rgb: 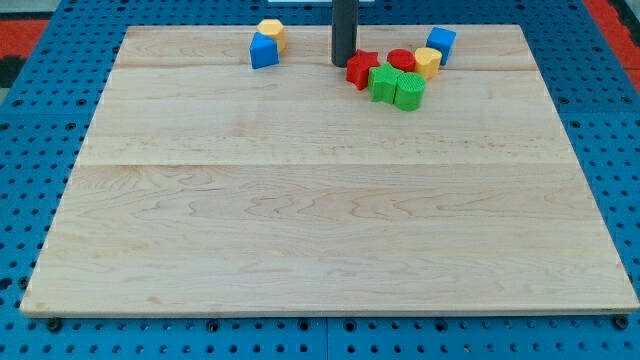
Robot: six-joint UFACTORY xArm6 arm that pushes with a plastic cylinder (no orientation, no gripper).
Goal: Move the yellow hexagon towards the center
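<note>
Tip: the rod's tip (344, 64) rests on the wooden board (320, 220) near the view's top. It has no claw to open or close.
Yellow hexagon (271, 32): left of the tip, apart from it, touching a blue block (264, 51).
Red star (361, 68): just right of the tip.
Others: green blocks (397, 87), a red round block (402, 60), a yellow block (428, 62), and a second blue block (440, 44) farther right.

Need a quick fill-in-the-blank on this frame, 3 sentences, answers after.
1. The yellow hexagon touches a ____ block on its lower left.
2. My tip sits just left of the ____ star.
3. Every block lies near the view's ____ edge of the wooden board.

Missing words: blue; red; top
</note>
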